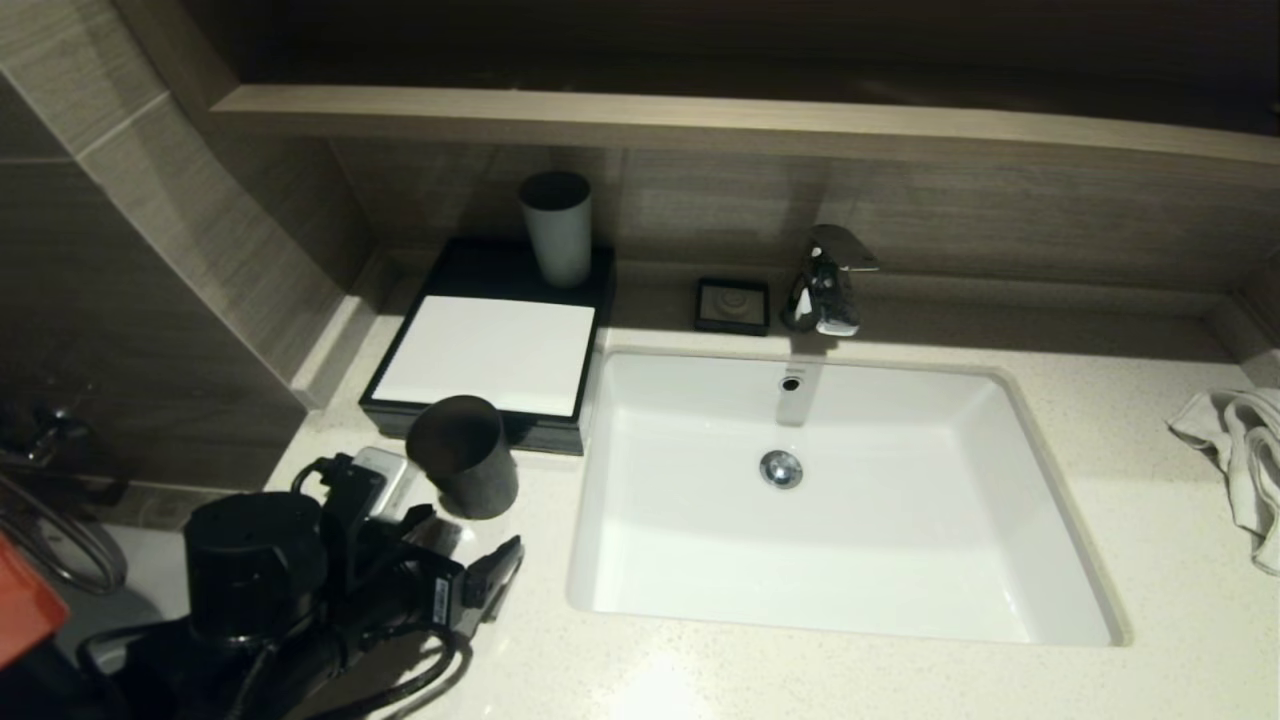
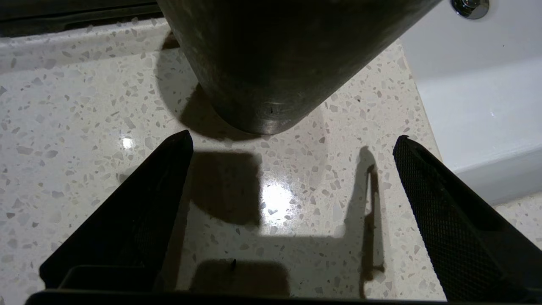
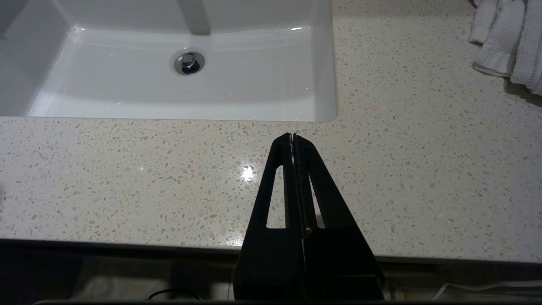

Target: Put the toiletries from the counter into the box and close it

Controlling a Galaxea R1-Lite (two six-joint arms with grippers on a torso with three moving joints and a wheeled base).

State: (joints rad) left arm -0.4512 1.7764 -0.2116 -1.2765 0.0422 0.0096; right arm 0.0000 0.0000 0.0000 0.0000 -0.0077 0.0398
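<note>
The box [image 1: 485, 350], flat and black with a white top panel, sits on the counter [image 1: 1120, 470] left of the sink; its front drawer does not stick out. The pale thing between my left arm and a black cup [image 1: 463, 455] is the arm's own wrist camera. My left gripper [image 1: 460, 545] hovers low over the counter in front of that cup. In the left wrist view the gripper [image 2: 292, 142] is open wide, with only bare speckled stone between its fingers and the cup [image 2: 271, 63] just past the tips. My right gripper [image 3: 292, 136] is shut and empty at the counter's front edge.
A grey cup [image 1: 557, 228] stands on the back of the box. A small black soap dish [image 1: 733, 304] and the faucet [image 1: 828, 280] are behind the white sink [image 1: 900, 560]. A crumpled towel [image 1: 1240, 450] lies at the far right.
</note>
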